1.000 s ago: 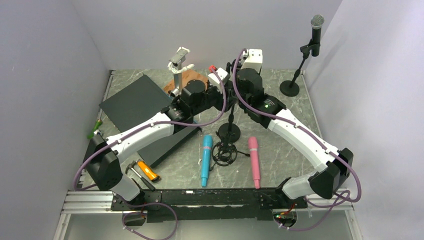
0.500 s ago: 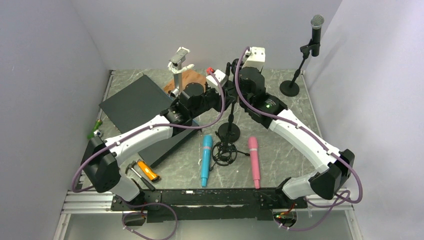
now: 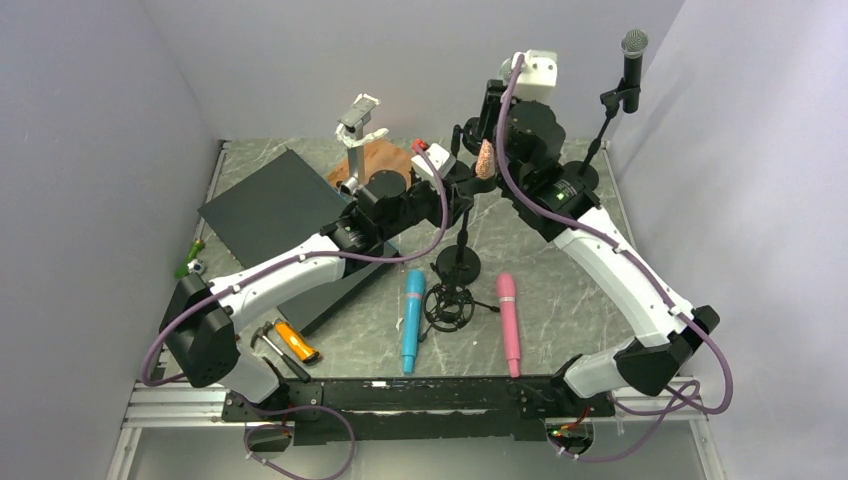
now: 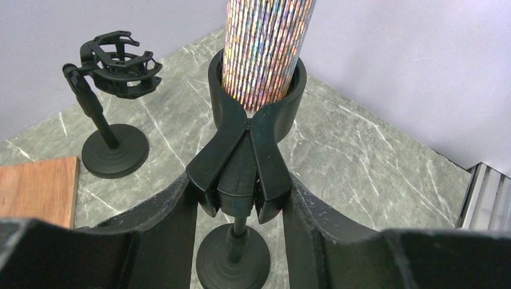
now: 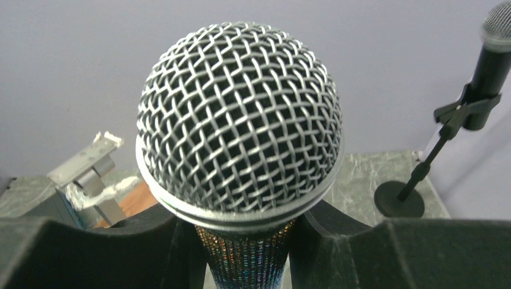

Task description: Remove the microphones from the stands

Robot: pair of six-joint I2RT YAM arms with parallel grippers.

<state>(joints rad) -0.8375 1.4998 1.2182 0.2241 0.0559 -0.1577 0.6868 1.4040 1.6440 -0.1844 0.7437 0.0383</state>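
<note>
Right gripper [image 5: 241,244], clamped on the microphone [image 5: 238,120], has risen toward 12 o'clock; left gripper [image 4: 239,201] pinches the clip [image 4: 241,150], which still rings its body, so removal is unfinished.

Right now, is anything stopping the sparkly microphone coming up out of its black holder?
Nothing visible blocks the way up. The sparkly glitter microphone with a silver mesh head sits only in the ring of the black plastic clip. The right pincer grips it under the head; the left pincer pinches the clip.
</note>
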